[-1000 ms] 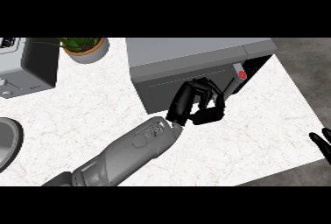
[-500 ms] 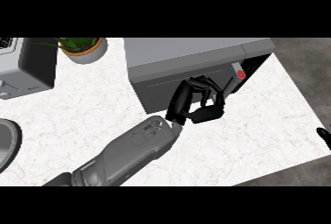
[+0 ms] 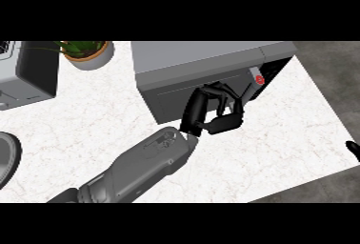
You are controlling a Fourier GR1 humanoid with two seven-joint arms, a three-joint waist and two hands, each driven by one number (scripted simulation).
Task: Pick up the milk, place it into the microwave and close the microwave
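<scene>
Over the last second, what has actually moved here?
The right hand slid toward the lower right edge; only fingertips show. The left hand shifted slightly toward the microwave, fingers curled at its front. The plant pot and counter stayed put.

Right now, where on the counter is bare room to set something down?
Bare counter lies between the potted plant and the left forearm, and right of the left hand toward the counter's edge. It is crowded at the microwave front.
</scene>
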